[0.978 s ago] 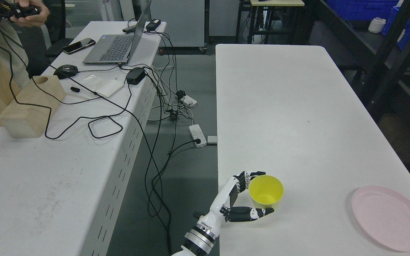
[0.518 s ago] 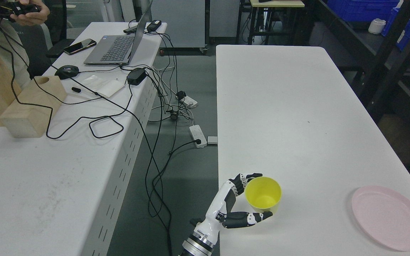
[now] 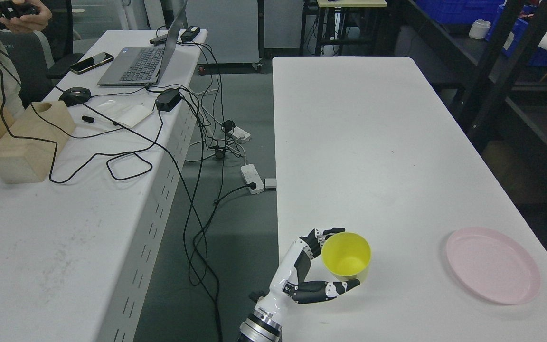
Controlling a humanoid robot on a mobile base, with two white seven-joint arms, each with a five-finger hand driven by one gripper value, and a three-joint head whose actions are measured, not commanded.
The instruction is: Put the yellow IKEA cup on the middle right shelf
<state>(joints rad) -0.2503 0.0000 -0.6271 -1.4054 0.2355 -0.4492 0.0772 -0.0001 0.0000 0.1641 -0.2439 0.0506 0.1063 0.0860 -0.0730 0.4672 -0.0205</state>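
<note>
The yellow cup [image 3: 346,254] is over the near left part of the white table [image 3: 373,142], mouth up and tilted a little. My left hand [image 3: 348,256] comes up from the bottom edge and is shut on the cup. Its fingers [image 3: 323,233] curl around the far-left side and the thumb [image 3: 330,288] lies under the near side. A black metal shelf rack [image 3: 487,76] stands past the table's right edge; only part of it shows. My right hand is out of view.
A pink plate [image 3: 492,263] lies near the table's right front edge. To the left, across a gap full of cables and a power strip [image 3: 252,178], a second table [image 3: 41,247] holds a laptop [image 3: 136,66], wooden blocks and wires. A person's hands [image 3: 19,14] show at top left.
The whole picture has shifted left and up, so the camera moved. The hand has kept its grip; the cup now tilts slightly and sits closer to the plate in the picture.
</note>
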